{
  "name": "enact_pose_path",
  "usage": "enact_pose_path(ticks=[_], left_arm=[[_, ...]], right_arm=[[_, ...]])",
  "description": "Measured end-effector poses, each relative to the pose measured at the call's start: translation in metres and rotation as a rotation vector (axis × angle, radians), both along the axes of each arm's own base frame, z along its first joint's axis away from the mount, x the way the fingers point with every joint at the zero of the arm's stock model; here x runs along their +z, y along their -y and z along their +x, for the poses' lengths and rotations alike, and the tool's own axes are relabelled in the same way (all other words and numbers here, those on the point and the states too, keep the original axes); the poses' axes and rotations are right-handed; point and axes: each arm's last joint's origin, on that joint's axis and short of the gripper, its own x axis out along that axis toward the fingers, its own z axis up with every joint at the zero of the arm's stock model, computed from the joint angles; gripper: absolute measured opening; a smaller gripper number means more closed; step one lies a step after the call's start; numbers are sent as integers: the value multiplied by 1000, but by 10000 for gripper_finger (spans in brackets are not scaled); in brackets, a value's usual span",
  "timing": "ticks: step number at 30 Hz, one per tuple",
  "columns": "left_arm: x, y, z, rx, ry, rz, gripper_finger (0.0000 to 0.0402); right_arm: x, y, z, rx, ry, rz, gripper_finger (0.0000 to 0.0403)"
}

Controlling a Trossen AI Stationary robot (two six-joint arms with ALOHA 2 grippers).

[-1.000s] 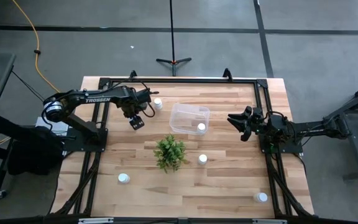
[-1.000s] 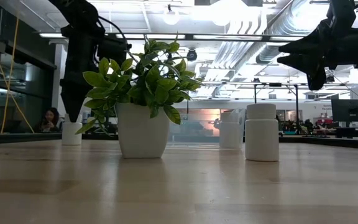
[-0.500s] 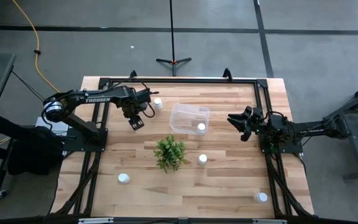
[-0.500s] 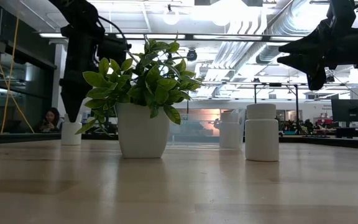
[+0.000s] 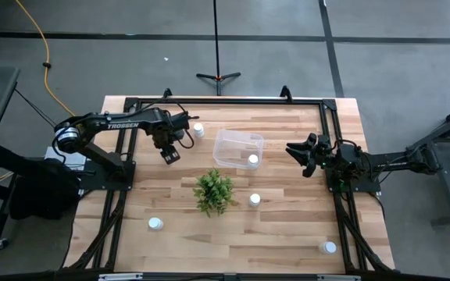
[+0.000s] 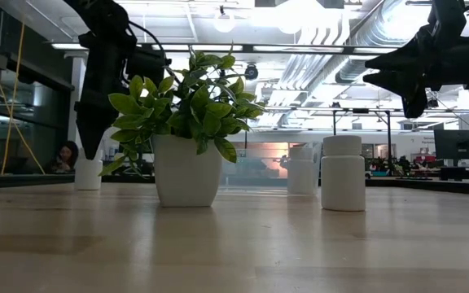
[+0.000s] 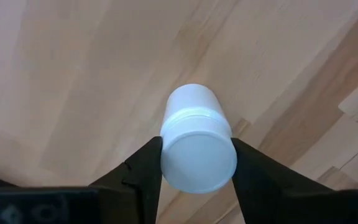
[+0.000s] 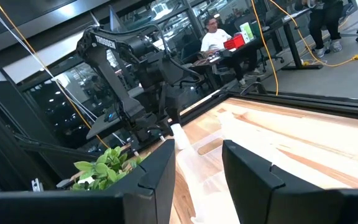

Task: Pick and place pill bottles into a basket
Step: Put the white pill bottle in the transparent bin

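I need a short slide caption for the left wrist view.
Left gripper closed on a white pill bottle above the wooden table.

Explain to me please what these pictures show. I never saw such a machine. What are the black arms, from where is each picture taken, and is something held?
Two robot arms work at a wooden table. One camera looks down from above, one sits at table height, and one rides on each wrist. The left gripper is closed on a pill bottle, as its wrist camera shows. The right gripper waits, empty, at the table's right side. On the table stand a clear basket with one bottle inside, a small plant and several more white bottles.
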Motion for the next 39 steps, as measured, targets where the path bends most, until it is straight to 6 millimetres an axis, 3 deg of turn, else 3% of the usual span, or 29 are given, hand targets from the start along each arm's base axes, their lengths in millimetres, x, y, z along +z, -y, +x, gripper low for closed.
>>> enact_pose_path(ticks=[21,32,39], left_arm=[[2,5,-12,-42,-107,-72,195],[21,7,-11,-32,49,-63,195],[44,0,3,13,211,-17,195]], right_arm=[[-1,0,0,-4,-7,0,124],[-1,0,0,-7,-7,0,124],[-1,0,0,-7,-8,0,124]])
